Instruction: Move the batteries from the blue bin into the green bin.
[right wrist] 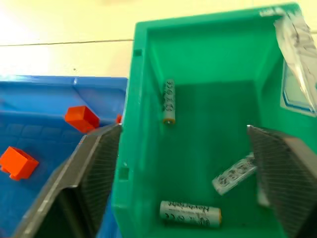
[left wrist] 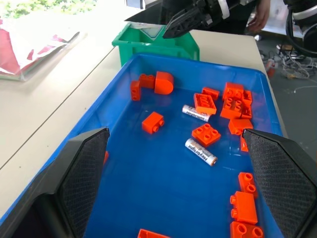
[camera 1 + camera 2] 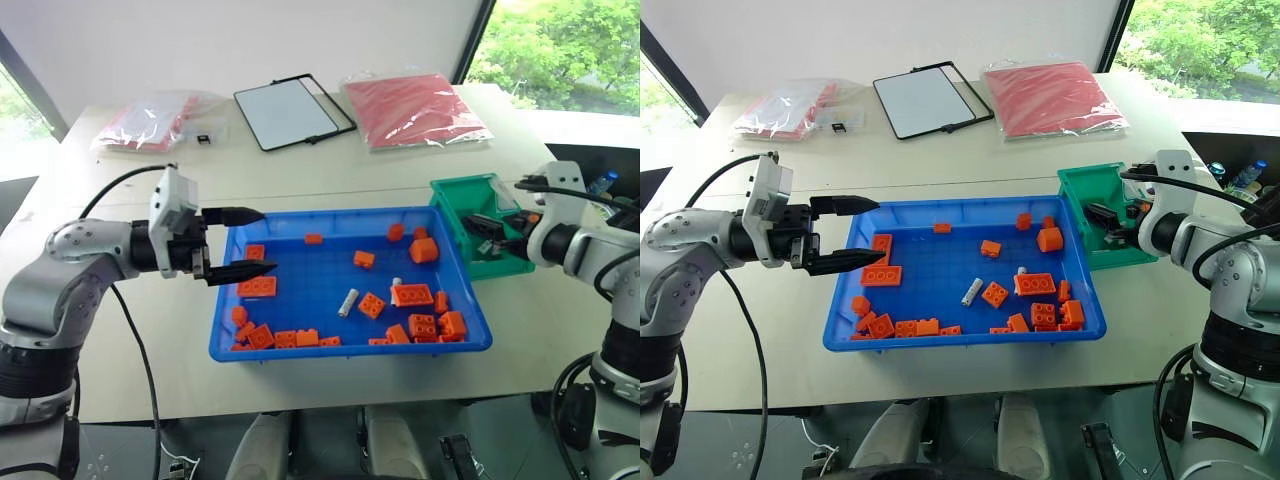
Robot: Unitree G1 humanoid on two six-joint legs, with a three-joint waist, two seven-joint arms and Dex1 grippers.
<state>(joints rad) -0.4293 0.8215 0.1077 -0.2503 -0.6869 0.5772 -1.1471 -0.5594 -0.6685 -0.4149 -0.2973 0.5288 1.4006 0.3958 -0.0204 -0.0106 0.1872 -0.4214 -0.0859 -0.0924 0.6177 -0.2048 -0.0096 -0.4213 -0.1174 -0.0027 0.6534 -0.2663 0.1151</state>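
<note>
My table (image 3: pixel 330 180) carries the blue bin (image 3: pixel 330 348) near its front edge, the green bin (image 3: pixel 455 195) touching it, bags and a clipboard (image 3: pixel 292 110) at the back

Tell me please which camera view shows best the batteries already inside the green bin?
The right wrist view: it looks down into the green bin, where three batteries lie on its floor between the open right tool. In both eye views that tool hides the bin's inside. The left wrist view shows just its outer wall.

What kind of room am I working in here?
Probably an office or lab workroom: a wide pale table by a window onto trees, with a whiteboard tablet and bagged supplies lying on it.
</note>
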